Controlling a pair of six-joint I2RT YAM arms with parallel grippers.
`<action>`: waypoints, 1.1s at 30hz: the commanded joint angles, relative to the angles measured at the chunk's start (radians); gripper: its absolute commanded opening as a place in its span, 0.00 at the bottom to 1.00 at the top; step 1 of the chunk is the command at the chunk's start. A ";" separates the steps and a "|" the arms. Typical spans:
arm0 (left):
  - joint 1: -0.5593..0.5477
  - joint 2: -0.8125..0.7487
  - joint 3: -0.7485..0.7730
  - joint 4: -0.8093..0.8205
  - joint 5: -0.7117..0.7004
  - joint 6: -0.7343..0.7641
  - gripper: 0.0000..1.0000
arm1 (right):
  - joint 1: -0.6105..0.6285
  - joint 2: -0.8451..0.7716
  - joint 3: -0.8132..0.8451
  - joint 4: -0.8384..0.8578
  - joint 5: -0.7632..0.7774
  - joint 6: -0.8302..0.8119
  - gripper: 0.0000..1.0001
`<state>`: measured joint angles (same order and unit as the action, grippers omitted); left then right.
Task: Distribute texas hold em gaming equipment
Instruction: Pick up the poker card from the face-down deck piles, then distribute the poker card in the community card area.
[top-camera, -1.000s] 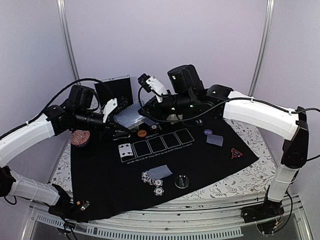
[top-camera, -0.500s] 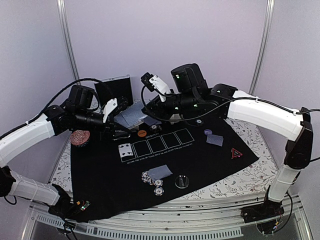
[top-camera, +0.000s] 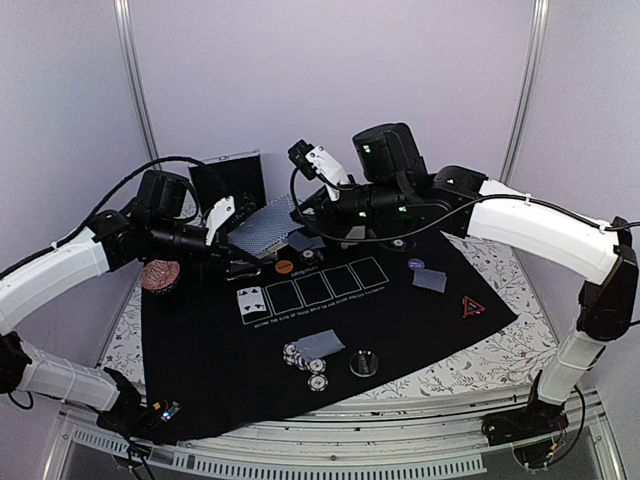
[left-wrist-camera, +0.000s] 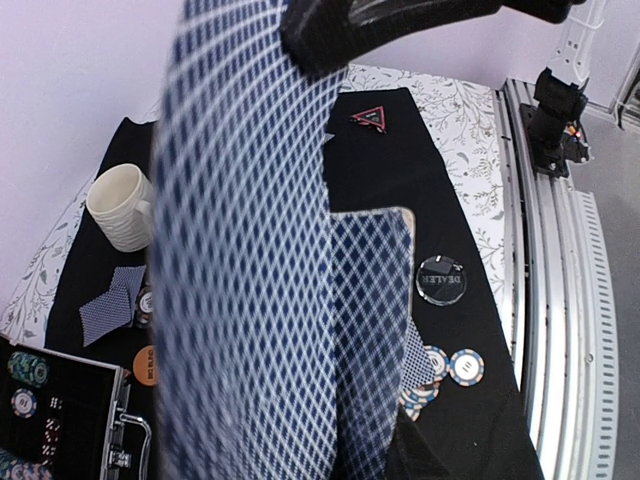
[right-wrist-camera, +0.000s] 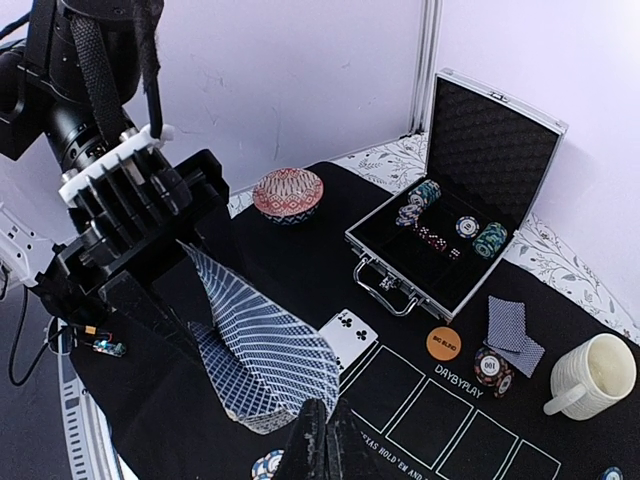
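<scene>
Right gripper (right-wrist-camera: 318, 425) pinches top card (right-wrist-camera: 255, 330) off deck (left-wrist-camera: 372, 300) clamped in left gripper (top-camera: 238, 262). Risk: bowed card slips free or drags 2.

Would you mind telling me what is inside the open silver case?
The case holds teal-striped chip stacks, one flat chip and small red dice. Chips lower in each stack are covered by those above, so their count cannot be told.

Bright, even light; nearest card (left-wrist-camera: 250, 250) blurred.
</scene>
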<state>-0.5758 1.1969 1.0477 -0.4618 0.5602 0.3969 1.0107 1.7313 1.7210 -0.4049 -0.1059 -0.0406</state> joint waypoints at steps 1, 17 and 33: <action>-0.009 -0.007 -0.005 0.011 0.010 0.008 0.33 | 0.000 -0.070 -0.029 -0.001 0.014 0.005 0.02; 0.060 0.000 0.019 0.058 -0.155 -0.123 0.32 | -0.048 -0.304 -0.286 0.189 0.269 -0.069 0.01; 0.204 -0.007 0.022 0.107 -0.223 -0.221 0.31 | 0.028 0.292 -0.135 0.296 0.439 -0.531 0.02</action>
<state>-0.3874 1.1973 1.0500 -0.3859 0.3466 0.1905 1.0290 1.9049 1.4776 -0.1619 0.2905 -0.4389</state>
